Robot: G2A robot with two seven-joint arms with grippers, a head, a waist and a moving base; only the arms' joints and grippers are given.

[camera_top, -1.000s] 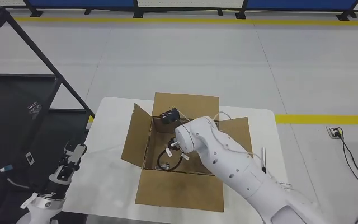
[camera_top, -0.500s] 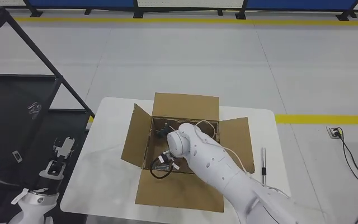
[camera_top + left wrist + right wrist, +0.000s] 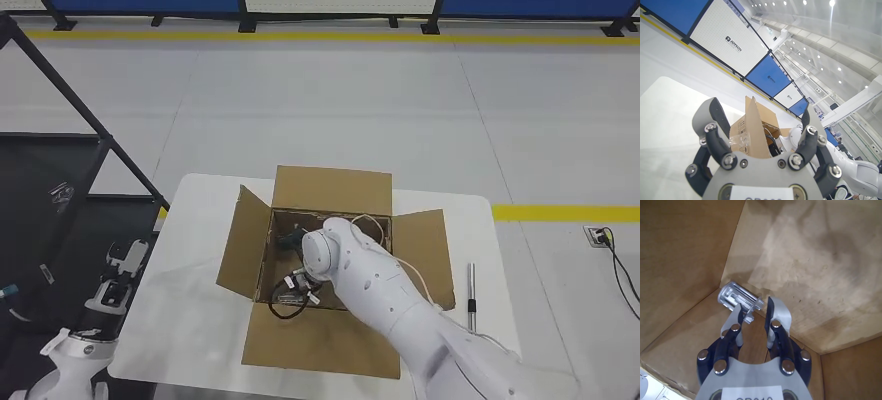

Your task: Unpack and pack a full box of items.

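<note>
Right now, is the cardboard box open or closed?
Open: all four flaps of the cardboard box are folded outward, and the right pincer is inside.

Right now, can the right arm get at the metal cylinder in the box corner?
Probably yes: its closing end effector is inside the cardboard box, fingertips at the metal cylinder, though the corner walls crowd it.

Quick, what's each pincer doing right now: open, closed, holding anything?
Left pincer: open, empty, clear of the cardboard box.
Right pincer: closing, inside the box, tips at a silver metal part, not clamped on it.
</note>
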